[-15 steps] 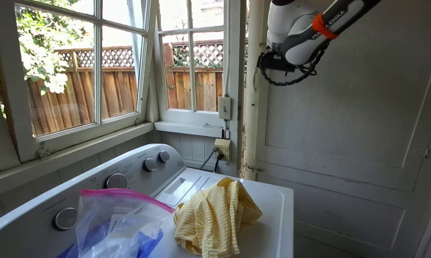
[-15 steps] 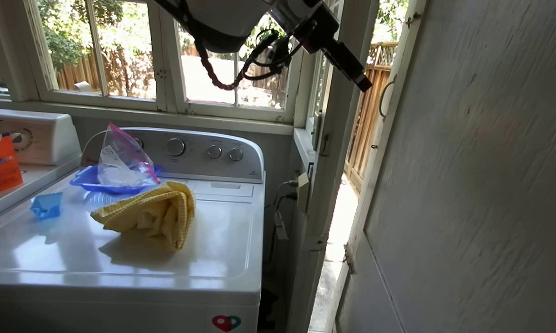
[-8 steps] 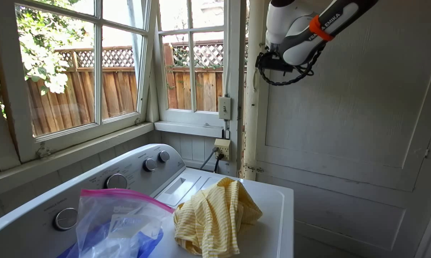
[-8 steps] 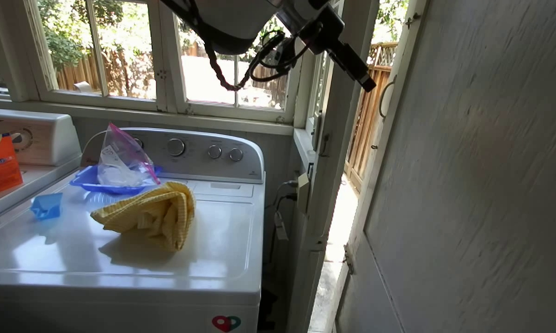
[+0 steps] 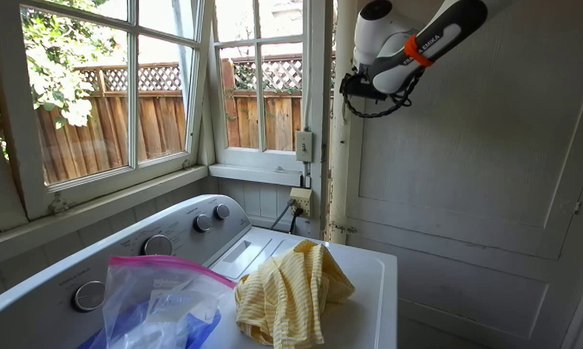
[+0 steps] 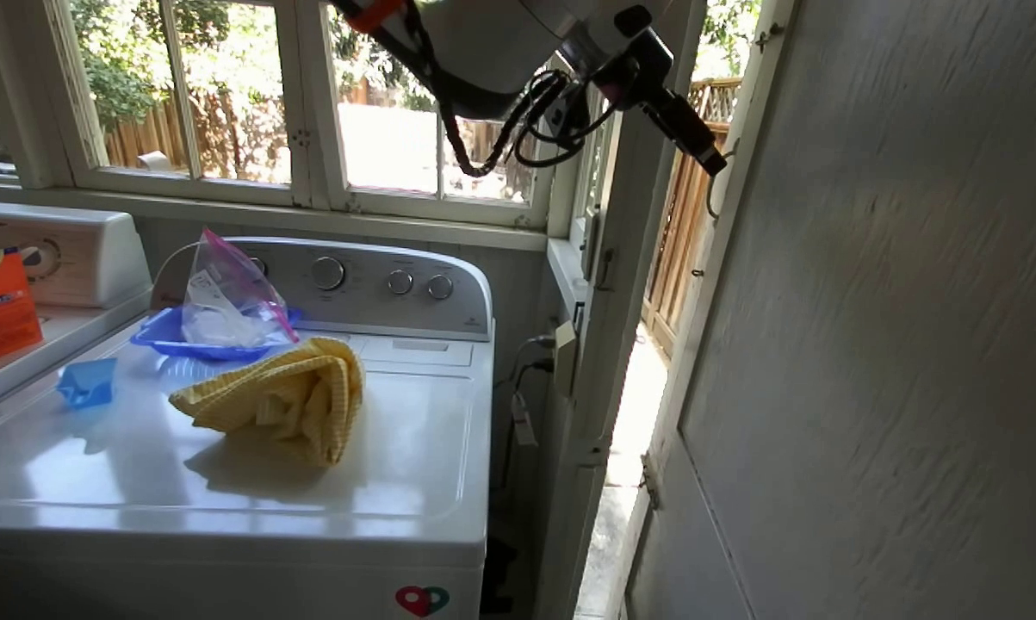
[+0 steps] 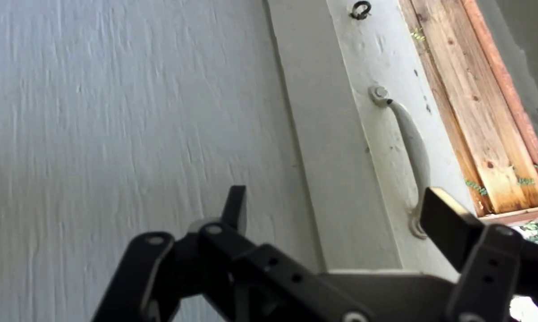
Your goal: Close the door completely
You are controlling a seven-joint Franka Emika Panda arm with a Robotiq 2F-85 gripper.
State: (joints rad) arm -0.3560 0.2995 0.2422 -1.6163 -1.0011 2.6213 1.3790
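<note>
The off-white panelled door [image 5: 456,150] stands ajar. In an exterior view a bright gap shows between the door [image 6: 896,327] and its frame [image 6: 599,362]. In the wrist view the door's face [image 7: 139,112] fills most of the picture, and its curved handle [image 7: 415,143] is near the edge. My gripper [image 7: 333,194] is open with nothing between its fingers. The right fingertip overlaps the handle's lower end in view; contact cannot be told. In an exterior view the gripper tip [image 6: 714,164] is at the handle [image 6: 712,202], partly covering it.
A white washer [image 6: 414,482] stands beside the doorway, with a yellow cloth [image 6: 311,400], a plastic bag [image 6: 229,297] and a blue tray [image 6: 160,331] on it. An orange box [image 6: 1,306] is at the far left. Paned windows [image 5: 259,97] and a light switch [image 5: 304,145] adjoin the door frame.
The arm and gripper have moved toward the door's edge: leftward in an exterior view, rightward and slightly down in an exterior view, reaching the handle. The door has not visibly moved.
</note>
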